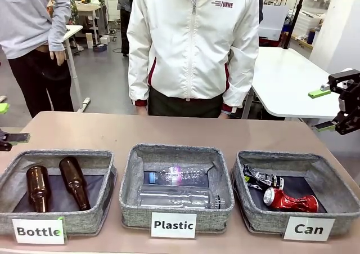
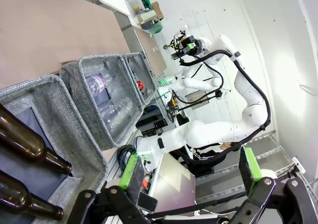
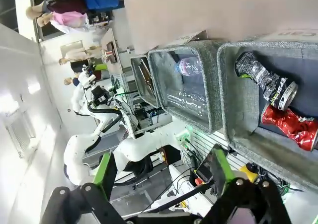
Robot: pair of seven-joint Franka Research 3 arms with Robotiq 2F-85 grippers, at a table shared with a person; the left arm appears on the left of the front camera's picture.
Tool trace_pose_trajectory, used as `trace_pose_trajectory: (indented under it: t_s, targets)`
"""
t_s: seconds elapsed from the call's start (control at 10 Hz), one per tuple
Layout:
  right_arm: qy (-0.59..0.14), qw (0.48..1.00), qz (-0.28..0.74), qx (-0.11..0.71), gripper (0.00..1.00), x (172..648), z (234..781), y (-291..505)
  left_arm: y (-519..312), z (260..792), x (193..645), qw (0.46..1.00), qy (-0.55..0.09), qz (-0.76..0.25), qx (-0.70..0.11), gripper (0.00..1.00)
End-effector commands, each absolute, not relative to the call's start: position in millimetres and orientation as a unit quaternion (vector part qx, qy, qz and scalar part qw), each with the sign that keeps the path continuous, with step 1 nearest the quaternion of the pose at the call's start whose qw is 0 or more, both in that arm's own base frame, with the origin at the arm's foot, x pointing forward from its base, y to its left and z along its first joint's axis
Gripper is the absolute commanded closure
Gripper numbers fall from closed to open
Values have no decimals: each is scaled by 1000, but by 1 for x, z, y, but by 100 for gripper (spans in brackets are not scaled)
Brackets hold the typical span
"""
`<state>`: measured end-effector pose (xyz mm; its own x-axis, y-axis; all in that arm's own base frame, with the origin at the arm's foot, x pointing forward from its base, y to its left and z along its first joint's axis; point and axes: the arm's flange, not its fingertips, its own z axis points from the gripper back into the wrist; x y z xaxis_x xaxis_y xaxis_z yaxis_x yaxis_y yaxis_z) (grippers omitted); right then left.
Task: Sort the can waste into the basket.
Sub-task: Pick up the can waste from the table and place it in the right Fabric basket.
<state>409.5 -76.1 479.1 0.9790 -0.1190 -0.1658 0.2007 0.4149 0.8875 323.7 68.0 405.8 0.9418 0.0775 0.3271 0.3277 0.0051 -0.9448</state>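
Crushed cans (image 1: 284,192) inside Can basket (image 1: 332,178)

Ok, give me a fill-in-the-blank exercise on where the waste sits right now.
1. The red can lies in the basket labelled ____.
2. The dark can lies ____ the red can, on its far side.
3. The right gripper is ____, holding nothing.
4. The Bottle basket holds ____ brown bottles.

Missing words: Can; beside; open; two

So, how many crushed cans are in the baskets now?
2, both in the Can basket: the dark can near its left wall, the red can in front of it.
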Motion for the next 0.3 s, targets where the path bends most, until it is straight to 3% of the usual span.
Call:
trace_pose_trajectory:
  t_s: [0.0,0.2]
  targets:
    - [41,842,-82,532,0,411,481,-80,69,407,320,693,-139,-96,-700,0]
    - [41,842,-82,532,0,411,481,-80,69,407,320,693,-139,-96,-700,0]
